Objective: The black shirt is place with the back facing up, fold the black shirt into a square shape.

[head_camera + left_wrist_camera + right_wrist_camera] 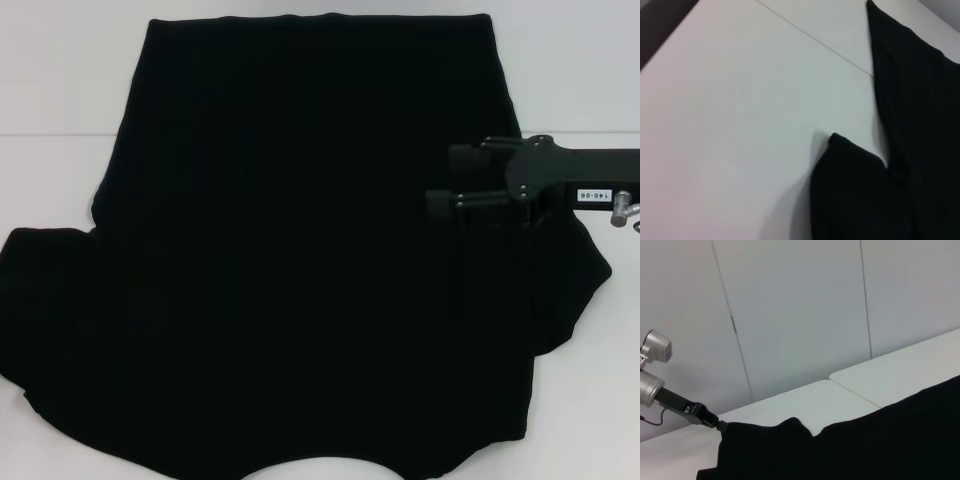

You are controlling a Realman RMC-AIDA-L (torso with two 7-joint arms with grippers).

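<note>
Lying flat, black shirt [300, 250] spreads beneath right gripper [440, 180], fingers parted.

Black tool [440, 178], silver knob [621, 208]

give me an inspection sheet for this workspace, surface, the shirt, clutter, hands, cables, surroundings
Surface: white table, a seam line running across it.
Job's things: black shirt spread flat, not yet folded; both sleeves out to the sides; no lettering showing.
Clutter: nothing seen.
Hands: right hand over the shirt's right side, near the sleeve. Left hand at the shirt's edge.
Cables: a thin wire by a grey device in the right wrist view.
Surroundings: white wall panels behind the table.
</note>
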